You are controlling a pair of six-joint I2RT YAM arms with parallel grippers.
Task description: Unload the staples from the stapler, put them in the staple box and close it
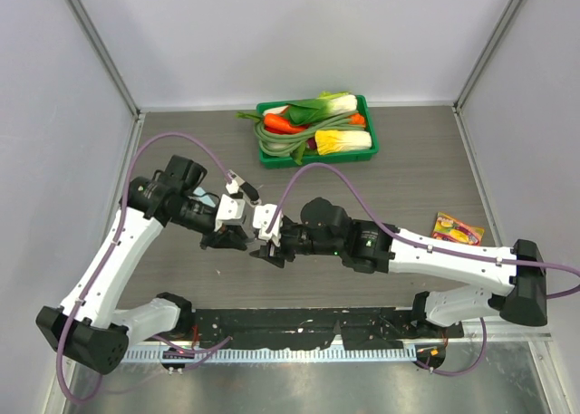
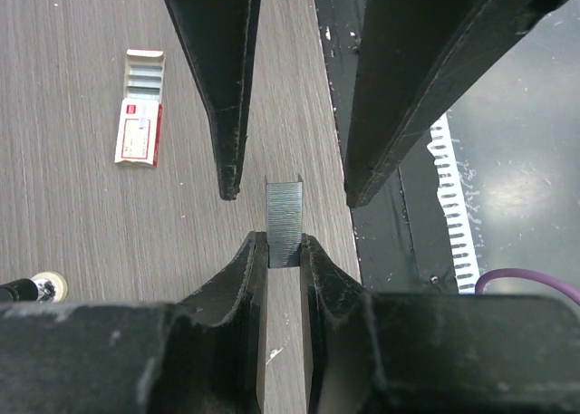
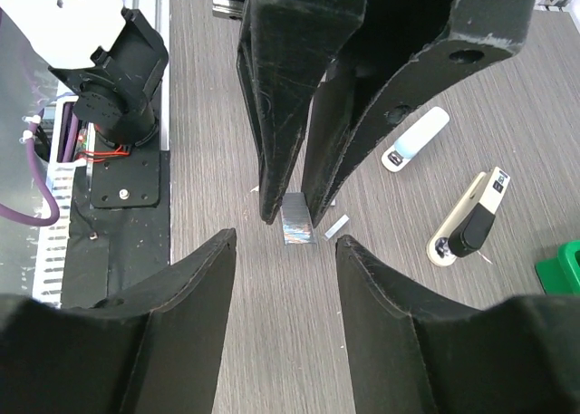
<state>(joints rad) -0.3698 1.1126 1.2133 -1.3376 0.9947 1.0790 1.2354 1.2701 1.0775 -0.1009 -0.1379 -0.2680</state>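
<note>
A grey strip of staples (image 2: 284, 219) hangs above the wood table, and my left gripper (image 2: 284, 242) is shut on its near end. In the right wrist view the same staples (image 3: 297, 222) sit between the left fingers. My right gripper (image 3: 286, 242) faces them, open, its tips on either side of the strip's far end. A small loose piece of staples (image 3: 337, 224) lies on the table beside the strip. A pale-blue and white bottle-like thing lies on the table beyond, clear of both grippers.
The cream-and-black stapler (image 3: 468, 216) lies near the bottle-like thing. A red-and-white box (image 2: 140, 106) lies open on the table to one side. A green basket (image 1: 317, 161) of toy vegetables stands at the back, and a colourful packet (image 1: 458, 227) lies at the right.
</note>
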